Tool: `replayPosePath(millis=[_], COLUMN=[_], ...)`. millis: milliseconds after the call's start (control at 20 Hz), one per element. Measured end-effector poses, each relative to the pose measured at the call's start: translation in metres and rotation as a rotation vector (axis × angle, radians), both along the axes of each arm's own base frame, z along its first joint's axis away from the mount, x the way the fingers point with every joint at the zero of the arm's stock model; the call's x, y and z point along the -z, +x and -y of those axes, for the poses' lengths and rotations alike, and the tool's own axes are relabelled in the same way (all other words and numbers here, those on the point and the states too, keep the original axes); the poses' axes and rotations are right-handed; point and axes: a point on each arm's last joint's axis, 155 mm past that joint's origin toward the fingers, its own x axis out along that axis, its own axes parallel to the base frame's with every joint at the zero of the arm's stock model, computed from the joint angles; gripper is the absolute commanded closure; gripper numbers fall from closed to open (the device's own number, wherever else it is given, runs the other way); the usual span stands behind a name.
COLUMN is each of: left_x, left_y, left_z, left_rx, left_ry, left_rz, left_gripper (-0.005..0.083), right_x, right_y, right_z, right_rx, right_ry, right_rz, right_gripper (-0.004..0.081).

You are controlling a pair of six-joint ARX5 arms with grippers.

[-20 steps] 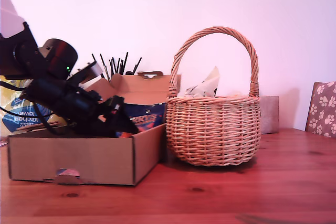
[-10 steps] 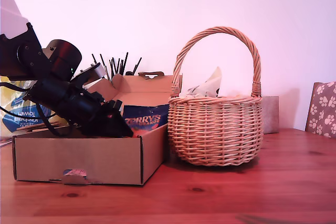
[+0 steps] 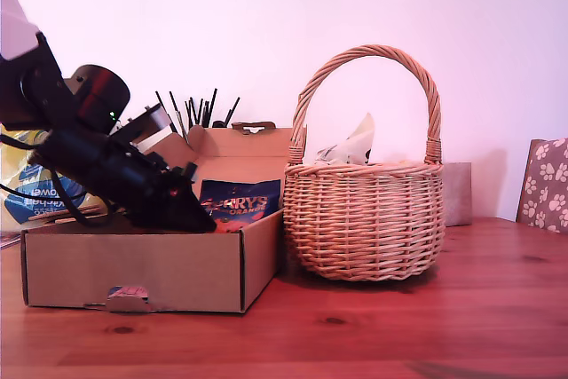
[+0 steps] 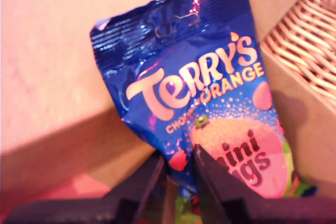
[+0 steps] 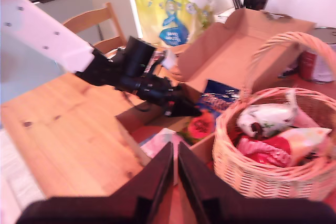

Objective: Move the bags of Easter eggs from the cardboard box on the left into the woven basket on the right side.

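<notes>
The glossy dark blue bag [image 4: 194,93] lettered "TERRY'S ORANGE" stands upright inside the cardboard box [image 3: 133,268], against its wall nearest the woven basket [image 3: 364,224]. My first gripper [image 4: 178,177] is shut on that bag's lower edge; in the exterior view it [image 3: 191,215] reaches down into the box from the left. A whitish bag [image 3: 351,146] sticks up out of the basket, and the second wrist view shows it [image 5: 265,119] lying among other packets. My second gripper [image 5: 174,177] hovers above the box's near corner, shut and holding nothing. The blue bag [image 5: 218,100] and basket [image 5: 262,179] lie ahead of it.
A yellow and blue kitchen towel pack [image 5: 173,17] stands behind the box. Dark sticks [image 3: 195,108] rise behind the lid flap. A grey block [image 3: 455,193] sits behind the basket, and a paw-print cushion [image 3: 546,184] is at the exterior view's right edge. A wooden chair [image 5: 94,22] stands beyond the table.
The blue bag already stood upright in the box with its lettering showing, and has barely shifted. My first gripper has drawn slightly back toward the exterior view's left with it.
</notes>
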Motion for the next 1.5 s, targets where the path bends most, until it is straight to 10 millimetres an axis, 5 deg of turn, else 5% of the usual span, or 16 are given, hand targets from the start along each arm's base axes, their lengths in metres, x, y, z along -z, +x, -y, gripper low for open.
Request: replayPosePath(millis=[350, 700, 1000, 1250, 1500], left_x=[-0.046, -0.052, -0.129, -0.152, -0.176], left_y=[-0.009, -0.023, -0.055, -0.088, -0.115], left_z=[-0.011, -0.013, -0.011, 0.018, 0.090], left_rx=[0.009, 0.022, 0.071, 0.196, 0.341], left_ry=[-0.039, -0.042, -0.095, -0.212, -0.223], left_rz=[0.020, -0.032, 0.042, -0.012, 0.137], left_gripper=[0.0794, 0.0794, 0.0794, 0.0794, 0.0794], right_x=[0.000, 0.000, 0.000, 0.001, 0.000], right_y=[0.002, 0.004, 0.004, 0.004, 0.004], right_z=[0.002, 0.004, 0.004, 0.004, 0.004], right_rx=[0.013, 0.021, 0.020, 0.020, 0.020], right_ry=[-0.019, -0.024, -0.023, -0.024, -0.023], right_rz=[0.018, 0.021, 0.021, 0.020, 0.021], right_gripper=[0.0782, 0.0782, 0.0782, 0.0782, 0.0782])
